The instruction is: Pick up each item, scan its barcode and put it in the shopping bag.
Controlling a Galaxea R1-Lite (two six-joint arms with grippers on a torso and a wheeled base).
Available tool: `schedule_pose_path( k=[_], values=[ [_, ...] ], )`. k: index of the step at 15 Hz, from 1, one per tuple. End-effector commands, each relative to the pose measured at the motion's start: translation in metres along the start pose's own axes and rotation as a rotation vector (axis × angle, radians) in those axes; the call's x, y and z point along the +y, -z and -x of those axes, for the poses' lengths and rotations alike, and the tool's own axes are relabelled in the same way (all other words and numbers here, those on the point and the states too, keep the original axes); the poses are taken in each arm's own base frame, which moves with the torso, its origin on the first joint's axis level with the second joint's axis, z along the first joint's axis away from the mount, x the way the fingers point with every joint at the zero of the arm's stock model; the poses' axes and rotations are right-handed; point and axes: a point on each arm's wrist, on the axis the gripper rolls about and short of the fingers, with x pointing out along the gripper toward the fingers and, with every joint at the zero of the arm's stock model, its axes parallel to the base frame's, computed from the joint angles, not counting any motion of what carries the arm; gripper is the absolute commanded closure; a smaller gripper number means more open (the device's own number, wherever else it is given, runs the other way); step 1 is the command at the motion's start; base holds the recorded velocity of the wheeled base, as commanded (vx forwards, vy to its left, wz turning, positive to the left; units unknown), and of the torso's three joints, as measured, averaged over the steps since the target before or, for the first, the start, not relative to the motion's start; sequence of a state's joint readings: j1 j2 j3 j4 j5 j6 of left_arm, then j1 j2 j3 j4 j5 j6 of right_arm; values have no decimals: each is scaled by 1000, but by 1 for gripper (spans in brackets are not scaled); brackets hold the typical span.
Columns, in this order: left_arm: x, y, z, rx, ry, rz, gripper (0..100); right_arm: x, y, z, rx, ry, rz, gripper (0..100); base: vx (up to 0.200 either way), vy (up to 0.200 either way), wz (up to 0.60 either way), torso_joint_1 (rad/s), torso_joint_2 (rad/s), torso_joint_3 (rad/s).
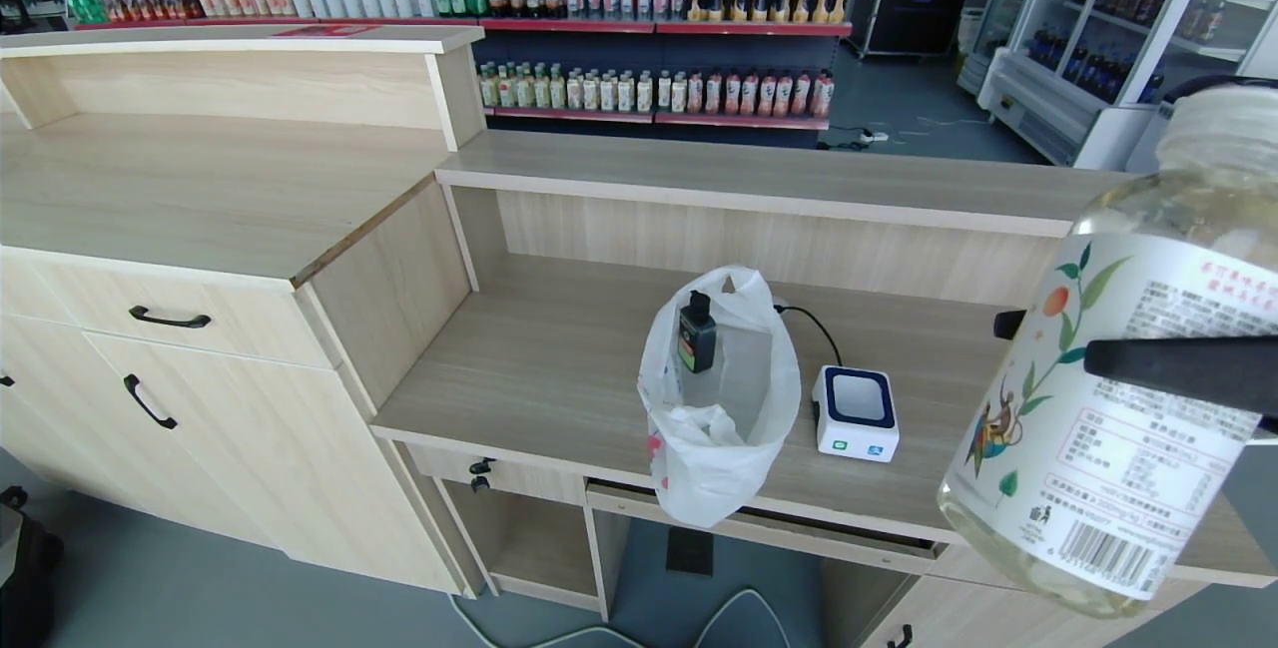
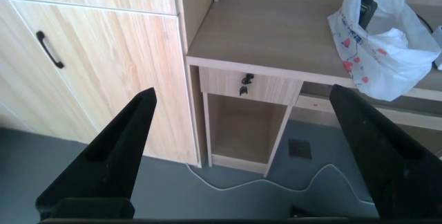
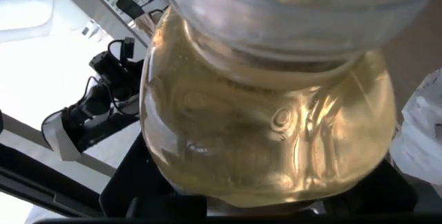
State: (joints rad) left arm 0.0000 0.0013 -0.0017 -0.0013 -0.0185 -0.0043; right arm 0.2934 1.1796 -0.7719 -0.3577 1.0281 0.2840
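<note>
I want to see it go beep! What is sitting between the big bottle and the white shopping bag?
The white scanner sits on the counter between the bottle and the shopping bag, seen in the head view.

Clear glossy plastic, smooth printed label: bottle [image 1: 1118, 468] clamped between right jaws. Thin crinkled translucent plastic: shopping bag [image 1: 719, 448], well off those jaws. Matt wood-grain: counter [image 1: 559, 358]. Glossy white plastic: barcode scanner [image 1: 857, 413].

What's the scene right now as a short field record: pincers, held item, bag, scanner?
right pincer: shut on bottle, held aloft
left pincer: open, empty, low before the counter
bottle: pale liquid, tilted, barcode showing
shopping bag: open, upright at the counter's front edge
scanner: on counter, just right of shopping bag
</note>
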Motion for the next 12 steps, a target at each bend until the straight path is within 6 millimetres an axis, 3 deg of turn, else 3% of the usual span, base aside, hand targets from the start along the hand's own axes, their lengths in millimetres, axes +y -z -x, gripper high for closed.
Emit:
schedule_pose_path(
  k=[1,2,3,5,9,12],
  values=[
    [0,0,0,0,0,0,0,-19,3,0,9,54,39,100,0,0,0,0,0,0],
    [0,0,0,0,0,0,0,-39,6,4,21,122,140,100,0,0,0,0,0,0],
    [0,0,0,0,0,0,0,-80,15,20,63,255,298,100,0,0,0,0,0,0],
    [0,0,0,0,0,0,0,-127,29,53,143,410,518,100,0,0,0,0,0,0],
    [0,0,0,0,0,0,0,-180,38,123,301,625,875,100,0,0,0,0,0,0],
    [0,0,0,0,0,0,0,-210,35,141,366,649,1031,100,0,0,0,0,0,0]
  ],
)
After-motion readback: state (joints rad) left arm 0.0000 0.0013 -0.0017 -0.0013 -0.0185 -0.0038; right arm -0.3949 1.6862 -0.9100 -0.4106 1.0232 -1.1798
